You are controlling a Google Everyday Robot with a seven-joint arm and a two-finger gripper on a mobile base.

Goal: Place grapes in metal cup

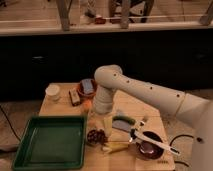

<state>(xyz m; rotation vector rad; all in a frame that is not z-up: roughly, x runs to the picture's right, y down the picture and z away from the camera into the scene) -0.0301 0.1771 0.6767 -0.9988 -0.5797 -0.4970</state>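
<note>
The grapes (95, 136), a small dark purple-red bunch, lie on the wooden table (60, 106) just right of the green tray. My gripper (103, 126) hangs below the white arm (145, 92), directly above and slightly right of the grapes, very close to them. The metal cup (148, 148), round with a shiny rim, stands at the table's front right, well right of the grapes. A white-handled utensil (152, 140) lies across it.
A green tray (50, 141) fills the front left. A white cup (52, 91), a brown bowl (86, 89) holding a blue item, and an orange fruit (87, 105) sit at the back. A banana (117, 146) and a green vegetable (125, 119) lie near the grapes.
</note>
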